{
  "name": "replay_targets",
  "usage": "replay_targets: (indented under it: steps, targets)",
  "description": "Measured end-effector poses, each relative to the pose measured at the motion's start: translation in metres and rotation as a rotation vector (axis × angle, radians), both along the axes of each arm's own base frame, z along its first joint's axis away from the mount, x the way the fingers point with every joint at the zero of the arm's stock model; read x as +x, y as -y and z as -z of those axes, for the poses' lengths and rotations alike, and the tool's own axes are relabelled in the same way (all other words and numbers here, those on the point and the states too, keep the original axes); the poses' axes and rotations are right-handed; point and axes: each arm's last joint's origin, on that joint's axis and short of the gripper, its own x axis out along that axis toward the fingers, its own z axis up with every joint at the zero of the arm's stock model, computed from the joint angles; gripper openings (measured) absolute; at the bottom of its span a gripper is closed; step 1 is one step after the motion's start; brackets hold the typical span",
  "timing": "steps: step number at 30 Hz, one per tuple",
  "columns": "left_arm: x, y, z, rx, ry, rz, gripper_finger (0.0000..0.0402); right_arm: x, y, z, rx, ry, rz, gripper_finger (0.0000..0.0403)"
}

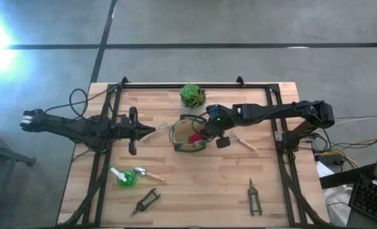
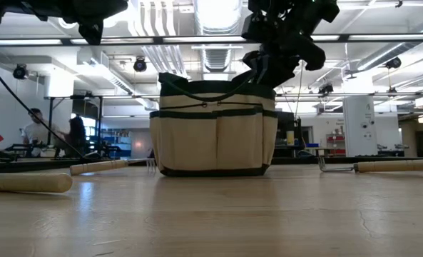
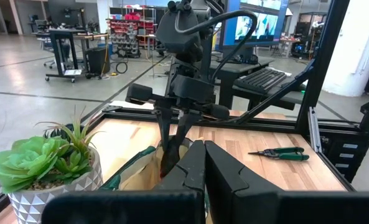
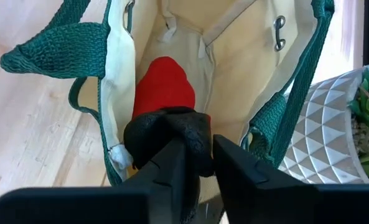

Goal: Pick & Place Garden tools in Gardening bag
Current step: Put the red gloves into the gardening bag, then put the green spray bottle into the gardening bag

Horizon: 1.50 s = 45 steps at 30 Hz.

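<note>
No brand, label or legible writing shows on any object.

The small tan fabric gardening bag (image 1: 189, 135) with dark green trim and woven loop handles stands upright near the middle of the light wooden counter (image 1: 194, 191), just beside the green succulent in a white faceted pot (image 1: 192, 97). The right end effector (image 4: 198, 163) hangs over the bag's open mouth, its two dark fingers slightly parted around the black end of a red-and-black item (image 4: 165, 93) that lies down inside the bag; whether the fingers are pinching it or merely touching it cannot be told. The bag's green rim stands close on both sides of the fingers, leaving little room there.

The left end effector (image 1: 151, 131) is held high over the counter just left of the bag, fingers pressed together and holding nothing.

A wooden-handled rake fork (image 1: 157, 133) lies just beyond the left fingertips, and another wooden-handled tool (image 1: 244, 142) lies right of the bag under the right arm. Toward the near edge lie a green-and-white tool (image 1: 121, 177), a silver trowel with a wooden handle (image 1: 147, 173), and two black pruners (image 1: 146, 201) (image 1: 254, 196), well apart from each other. Bare wood lies open between them and the bag. A black metal frame (image 1: 182, 86) borders the counter.
</note>
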Motion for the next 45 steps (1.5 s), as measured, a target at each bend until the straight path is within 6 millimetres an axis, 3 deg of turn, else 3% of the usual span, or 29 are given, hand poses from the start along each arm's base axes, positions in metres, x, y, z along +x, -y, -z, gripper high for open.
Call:
replay_targets:
  steps: [9, 28, 38, 45]
  targets:
    - [0.0, 0.0, 0.0, 0.0, 0.0, 0.0, 0.0005, -0.003, 0.0, -0.002, 0.005, -0.025, -0.002, 0.0116]
    - [0.0, 0.0, 0.001, 0.001, -0.006, 0.0, 0.0005, -0.007, -0.006, -0.041, 0.078, -0.057, -0.025, 0.0122]
    - [0.0, 0.0, 0.003, 0.003, -0.027, 0.0, 0.0005, -0.022, -0.013, -0.063, 0.176, -0.126, -0.027, 0.0088]
    - [0.0, 0.0, 0.002, 0.0, -0.026, 0.0, 0.0005, -0.055, -0.018, -0.071, 0.253, -0.133, 0.034, 0.0026]
